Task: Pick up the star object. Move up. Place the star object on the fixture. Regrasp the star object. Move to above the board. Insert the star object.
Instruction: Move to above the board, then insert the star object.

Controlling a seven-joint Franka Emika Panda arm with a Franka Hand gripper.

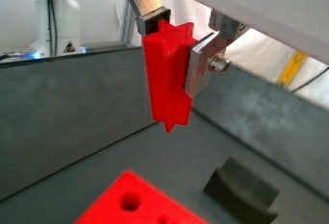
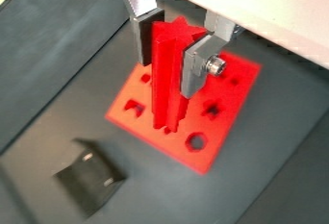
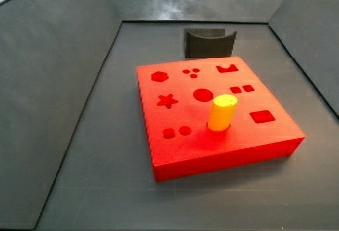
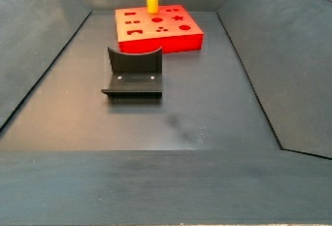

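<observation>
The gripper (image 2: 172,47) is clamped on the star (image 1: 167,74), held upright, high above the board (image 2: 234,103) and fixture (image 2: 90,177).

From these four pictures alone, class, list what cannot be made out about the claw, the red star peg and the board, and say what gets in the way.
- The claw shows only in the wrist views, shut on the star object; both side views leave it out of frame.
- Its height above the floor: no side view shows it.
- The board is cut off by the picture's edge in a wrist view.
- The board's star hole is blurred in a wrist view.
</observation>
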